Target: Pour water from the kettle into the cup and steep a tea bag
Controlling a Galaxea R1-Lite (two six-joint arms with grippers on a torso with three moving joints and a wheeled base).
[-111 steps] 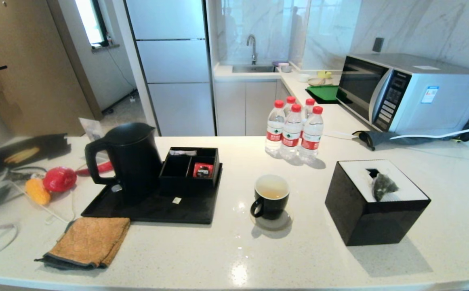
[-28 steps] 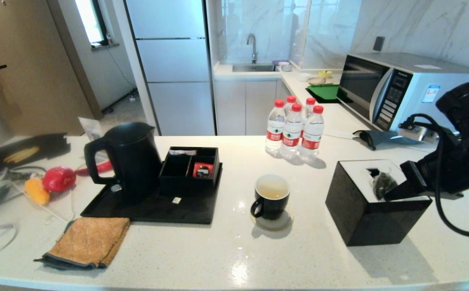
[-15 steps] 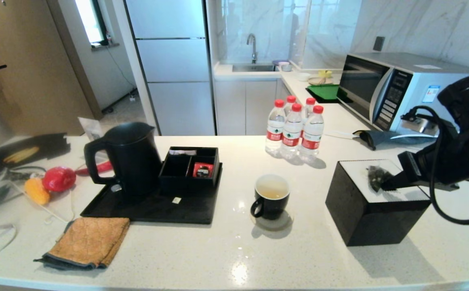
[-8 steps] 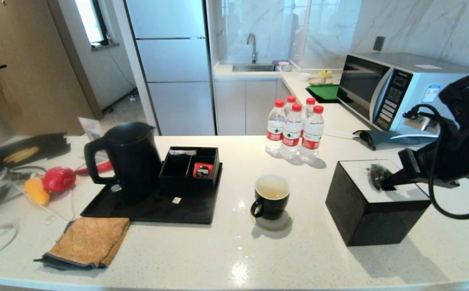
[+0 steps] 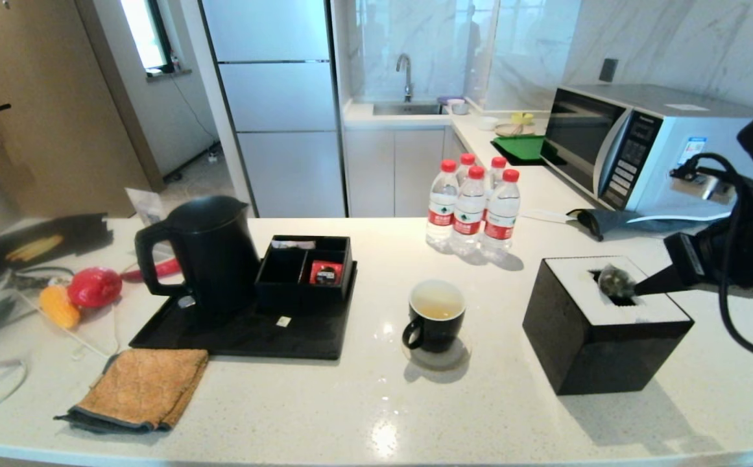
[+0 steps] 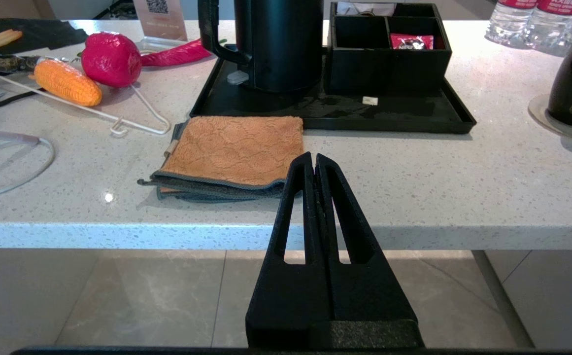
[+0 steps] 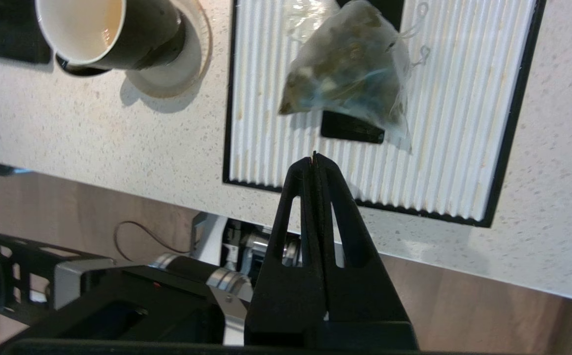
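The black kettle (image 5: pixel 211 256) stands on the black tray (image 5: pixel 246 331) at the left. On a coaster in the middle sits the black cup (image 5: pixel 436 316), with pale yellowish water (image 5: pixel 436 303) inside. My right gripper (image 5: pixel 637 287) hovers over the black tissue box (image 5: pixel 603 350). It is shut, and a thin sliver shows at its tips (image 7: pixel 314 159). The grey-green tea bag (image 7: pixel 350 74) lies just beyond the tips, across the box's slot, its white string looping beside it. The cup (image 7: pixel 118 29) lies to one side of the box. My left gripper (image 6: pixel 314 160) is shut and empty, parked just off the counter's front edge.
Several red-capped bottles (image 5: pixel 473 207) stand behind the cup. A black organizer with a red sachet (image 5: pixel 325 272) sits on the tray. An orange cloth (image 5: pixel 143 388) lies at the front left, and a microwave (image 5: pixel 648 146) at the back right. Toy vegetables (image 5: pixel 94 287) and cables lie far left.
My right arm came in from the right to the tea bag on the tissue box. The bag still lies on the box's top, and the arm has drawn back rightward and up.
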